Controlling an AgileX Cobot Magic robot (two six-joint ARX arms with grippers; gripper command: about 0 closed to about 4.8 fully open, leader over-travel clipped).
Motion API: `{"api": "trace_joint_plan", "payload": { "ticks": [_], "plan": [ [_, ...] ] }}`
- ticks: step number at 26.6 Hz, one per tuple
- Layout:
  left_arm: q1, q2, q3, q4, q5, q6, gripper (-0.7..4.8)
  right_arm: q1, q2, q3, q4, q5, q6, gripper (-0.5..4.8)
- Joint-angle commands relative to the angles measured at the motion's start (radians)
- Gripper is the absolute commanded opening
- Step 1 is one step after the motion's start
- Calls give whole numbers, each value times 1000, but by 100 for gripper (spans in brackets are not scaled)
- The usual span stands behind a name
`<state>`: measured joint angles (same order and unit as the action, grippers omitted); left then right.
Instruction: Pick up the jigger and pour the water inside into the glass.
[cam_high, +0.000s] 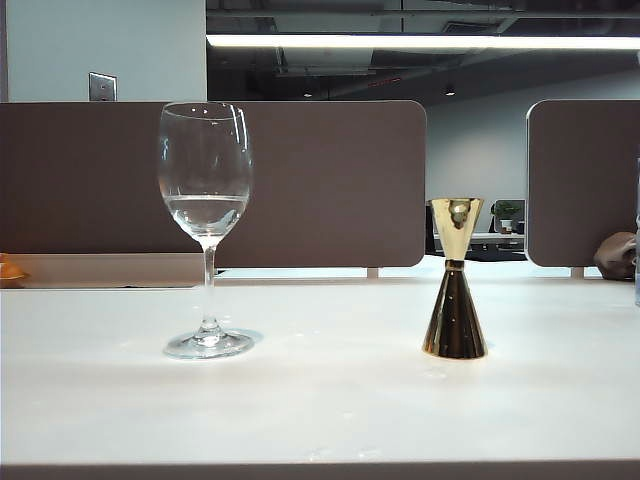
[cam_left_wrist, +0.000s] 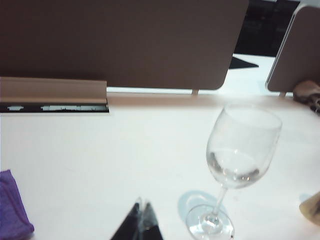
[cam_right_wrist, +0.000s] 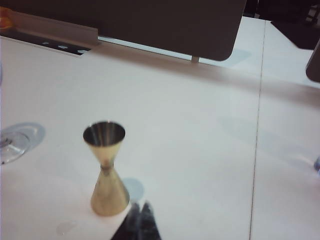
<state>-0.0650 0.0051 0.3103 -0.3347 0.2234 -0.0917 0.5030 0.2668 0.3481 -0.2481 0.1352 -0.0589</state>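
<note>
The jigger stands upright on the white table, large cone down, small cone up, well apart from the wine glass, which stands to its left in the exterior view.

Handling: the jigger is rigid polished metal, probably light and slippery. The narrow waist is the natural hold, since the flaring cones above and below would keep it from sliding through the fingers. The wine glass is fragile and top-heavy on a thin stem; avoid contact with its bowl.

Right gripper: fingers pressed together, holding nothing, just beside the jigger's base in the right wrist view. Left gripper: only the dark tips show at the frame edge; they appear closed together and empty, though blur makes this uncertain. It sits well above the table, short of the wine glass.

View differences: the exterior view shows water already in the glass bowl and no arm. Only the right wrist view looks into the upper cone, which seems empty. The left wrist view alone shows a purple cloth.
</note>
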Motion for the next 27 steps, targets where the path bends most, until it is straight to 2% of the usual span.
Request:
{"api": "trace_joint_plan", "payload": {
  "ticks": [1, 7, 25, 27],
  "plan": [
    [1, 1, 2, -10, -2, 14, -5, 0, -92, -43, -11, 11, 41, -7],
    [1, 1, -30, 5, -3, 9, -4, 1, -235, -138, -17, 47, 142, -7],
    [1, 1, -57, 11, -2, 6, -3, 3, -235, -266, 44, 44, 168, -6],
    [1, 1, -57, 10, -2, 6, -3, 3, -235, -278, 43, 43, 205, -4]
  ]
}}
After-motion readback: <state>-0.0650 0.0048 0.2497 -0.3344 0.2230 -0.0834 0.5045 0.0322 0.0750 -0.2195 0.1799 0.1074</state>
